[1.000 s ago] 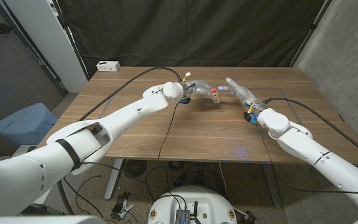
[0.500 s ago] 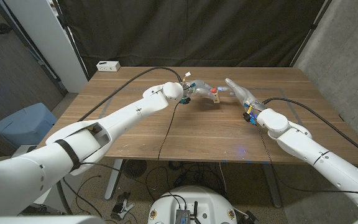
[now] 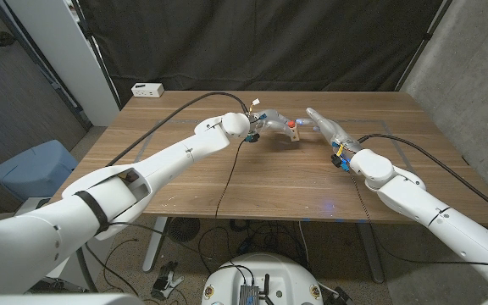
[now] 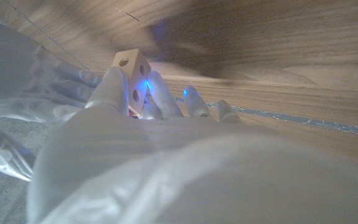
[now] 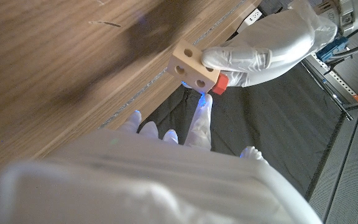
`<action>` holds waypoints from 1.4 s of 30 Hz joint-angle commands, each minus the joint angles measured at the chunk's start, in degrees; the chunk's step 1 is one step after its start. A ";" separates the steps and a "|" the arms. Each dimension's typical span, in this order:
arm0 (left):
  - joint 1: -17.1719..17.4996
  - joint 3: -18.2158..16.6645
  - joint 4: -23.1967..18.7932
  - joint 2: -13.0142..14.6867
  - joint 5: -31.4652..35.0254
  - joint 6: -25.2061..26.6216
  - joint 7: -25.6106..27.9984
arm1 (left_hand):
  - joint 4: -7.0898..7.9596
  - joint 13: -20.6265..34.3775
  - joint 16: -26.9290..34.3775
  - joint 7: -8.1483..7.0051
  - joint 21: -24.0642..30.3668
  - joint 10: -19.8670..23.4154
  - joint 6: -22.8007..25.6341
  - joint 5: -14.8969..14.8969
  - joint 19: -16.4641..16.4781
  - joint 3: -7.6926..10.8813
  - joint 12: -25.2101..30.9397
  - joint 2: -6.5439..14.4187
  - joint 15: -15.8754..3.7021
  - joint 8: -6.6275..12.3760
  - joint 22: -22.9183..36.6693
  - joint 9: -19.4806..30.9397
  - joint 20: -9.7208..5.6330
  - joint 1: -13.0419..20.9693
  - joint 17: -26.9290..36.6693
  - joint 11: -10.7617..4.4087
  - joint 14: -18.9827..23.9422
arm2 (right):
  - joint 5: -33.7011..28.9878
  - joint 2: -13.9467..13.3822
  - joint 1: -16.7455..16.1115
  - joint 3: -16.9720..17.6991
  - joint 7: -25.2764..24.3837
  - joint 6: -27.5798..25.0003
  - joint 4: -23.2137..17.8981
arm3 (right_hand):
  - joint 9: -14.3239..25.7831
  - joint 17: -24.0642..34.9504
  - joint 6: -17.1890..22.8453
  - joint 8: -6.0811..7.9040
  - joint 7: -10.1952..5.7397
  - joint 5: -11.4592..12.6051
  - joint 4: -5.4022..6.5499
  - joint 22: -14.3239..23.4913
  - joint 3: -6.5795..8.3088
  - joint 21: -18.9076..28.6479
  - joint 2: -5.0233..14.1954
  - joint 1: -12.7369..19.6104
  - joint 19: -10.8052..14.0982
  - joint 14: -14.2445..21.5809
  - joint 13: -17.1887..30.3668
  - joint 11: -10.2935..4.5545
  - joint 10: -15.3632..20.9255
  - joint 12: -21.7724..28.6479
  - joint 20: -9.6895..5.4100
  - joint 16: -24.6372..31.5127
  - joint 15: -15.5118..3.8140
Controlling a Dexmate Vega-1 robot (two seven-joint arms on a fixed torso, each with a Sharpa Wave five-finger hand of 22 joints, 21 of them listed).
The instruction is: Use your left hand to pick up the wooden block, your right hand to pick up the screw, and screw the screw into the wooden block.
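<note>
My left hand [image 3: 271,124] holds the small wooden block [image 3: 296,133] just above the table's far middle. The block [image 4: 131,72] has round holes in its faces and sits between my left fingertips [image 4: 112,84]. A red-headed screw [image 5: 220,85] sticks out of the block [image 5: 192,66] next to my left hand [image 5: 260,48]. My right hand [image 3: 325,125] reaches toward the block from the right with its fingers stretched out. One right fingertip [image 5: 204,106] touches at or just beside the screw head. Nothing is gripped in my right hand [image 5: 148,177].
A white box [image 3: 147,89] lies at the table's back left corner. A black cable [image 3: 225,182] runs across the wooden table [image 3: 185,182] from my left wrist to the front edge. A blue chair [image 3: 32,169] stands left of the table. A dark curtain hangs behind.
My right arm has edged slightly toward the block. The left hand and block have stayed almost still.
</note>
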 commanded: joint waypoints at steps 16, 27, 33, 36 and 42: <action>-0.04 -0.02 0.43 -0.11 -0.26 -0.23 -0.08 | 0.29 0.37 0.21 1.12 0.17 0.27 1.65 0.30 0.01 0.19 0.00 0.40 -3.12 0.17 0.22 0.11 0.10 0.07 0.31 -0.06 0.46 | -0.17 -1.27 -1.61 0.57 -0.43 -0.66 -2.94 | 0.17 0.16 0.60 0.01 -0.25 0.29 0.45 -0.02 0.03 0.21 0.05 0.54 0.34 -6.23 0.11 -0.21 0.07 0.03 0.22 -0.15 0.15; -0.27 0.09 1.03 -0.50 -0.32 -0.44 -0.14 | 0.26 0.46 0.21 1.24 0.17 0.23 1.60 0.31 0.01 0.21 -0.04 0.40 -3.14 0.14 0.22 0.11 0.11 0.11 0.30 -0.07 0.48 | -0.45 -1.46 -2.30 0.37 -0.57 -1.18 -4.44 | 0.17 0.16 0.64 0.02 -0.17 0.31 0.47 -0.02 0.04 0.21 0.08 0.58 0.40 -6.21 0.11 -0.24 0.08 0.02 0.20 -0.16 0.14; -0.39 0.17 1.31 -0.69 -0.31 -0.39 -0.14 | 0.27 0.49 0.19 1.16 0.18 0.26 1.67 0.31 0.04 0.20 -0.05 0.40 -3.16 0.17 0.22 0.11 0.07 0.08 0.30 -0.07 0.44 | -0.63 -1.34 -2.42 -0.04 -0.21 -0.98 -4.67 | 0.17 0.16 0.63 0.01 -0.15 0.33 0.49 -0.02 0.04 0.23 0.11 0.60 0.46 -6.22 0.11 -0.22 0.10 0.02 0.14 -0.18 0.13; -0.42 0.20 1.43 -0.74 -0.33 -0.42 -0.16 | 0.31 0.52 0.20 1.21 0.17 0.26 1.66 0.31 0.01 0.19 -0.05 0.41 -3.14 0.17 0.22 0.11 0.09 0.02 0.31 -0.07 0.46 | -0.64 -1.31 -2.48 -0.08 -0.19 -1.04 -4.79 | 0.17 0.16 0.65 0.01 -0.11 0.34 0.50 -0.02 0.04 0.24 0.13 0.61 0.49 -6.20 0.11 -0.24 0.03 -0.01 0.15 -0.17 0.12; -0.49 0.28 1.79 -0.93 -0.40 -0.55 -0.19 | 0.32 0.56 0.18 1.09 0.17 0.25 1.65 0.31 0.01 0.20 -0.07 0.40 -3.11 0.16 0.22 0.11 0.07 -0.02 0.30 -0.06 0.44 | -0.83 -1.30 -2.64 -0.19 -0.21 -0.95 -5.06 | 0.17 0.15 0.66 0.01 -0.09 0.35 0.52 -0.02 0.04 0.23 0.14 0.63 0.51 -6.19 0.11 -0.22 0.03 -0.01 0.06 -0.18 0.15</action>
